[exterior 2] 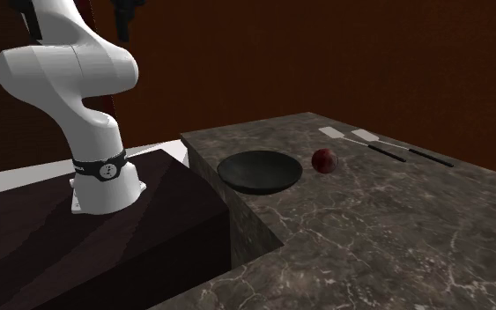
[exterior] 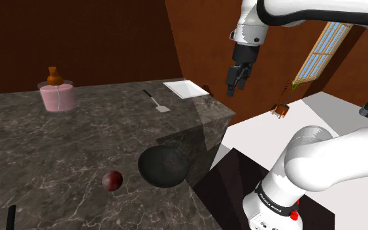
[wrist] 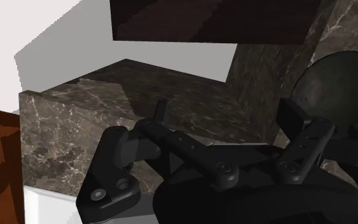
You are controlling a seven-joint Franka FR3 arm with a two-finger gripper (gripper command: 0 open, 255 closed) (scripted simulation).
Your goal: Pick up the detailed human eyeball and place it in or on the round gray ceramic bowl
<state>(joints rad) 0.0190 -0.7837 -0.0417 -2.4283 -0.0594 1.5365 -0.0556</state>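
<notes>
Eyeball (exterior: 112, 180): drawn as a dark red ball, lying free on the marbled counter (exterior: 58, 147) with nothing touching it.
Bowl (exterior: 164, 167): dark, round and mouth up. In the shoulder view it is just beside the eyeball, at its 3 o'clock, with a small gap between them. It sits at the counter edge nearest the stand, so the carry looks short.
Pincer (exterior: 232, 90): hangs high in the air at about 2 o'clock from the eyeball in the shoulder view, well apart from ball and bowl, and carries nothing.
Fingers (wrist: 161, 109): stand wide apart in the wrist view with only air between them, which suits closing round a ball.
Step in hand: by my reading the reach has not begun, so no part of the task is done.
Next move: it likely calls for coming down with one finger on each side of the ball. A ball touched by one finger first could roll.
Spatula (exterior: 156, 101): lies flat near 12 o'clock from the bowl, well apart and clear of the likely path.
Pink tub (exterior: 57, 97): far back, at 11 o'clock from the eyeball.
</notes>
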